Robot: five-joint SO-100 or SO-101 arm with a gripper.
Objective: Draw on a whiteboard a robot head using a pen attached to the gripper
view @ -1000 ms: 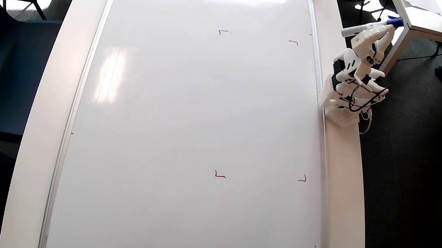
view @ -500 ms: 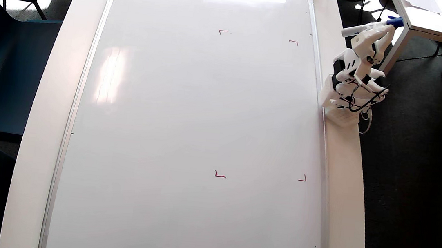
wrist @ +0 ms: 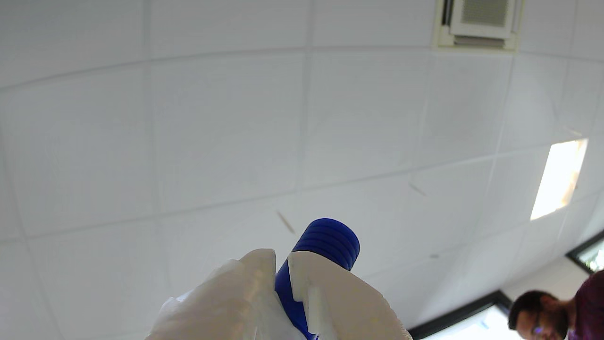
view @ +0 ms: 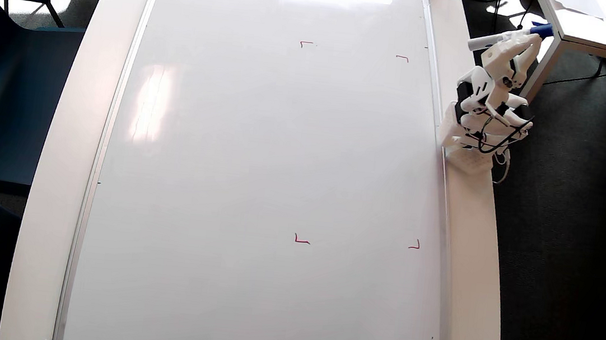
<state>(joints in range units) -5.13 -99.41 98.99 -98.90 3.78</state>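
Nothing on the surface has moved: the white plastic jaws (wrist: pixel 282 267) stay clamped on the slim white pen with blue end (view: pixel 511 35), folded back beyond the right edge of the glossy silver-framed whiteboard (view: pixel 256 187), probably parked. No robot head is drawn.

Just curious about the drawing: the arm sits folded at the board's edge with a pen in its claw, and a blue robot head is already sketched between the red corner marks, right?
Not quite. The claw does grip the pen, but the overhead view shows the whiteboard still blank between the red corner marks: no robot head drawn yet.
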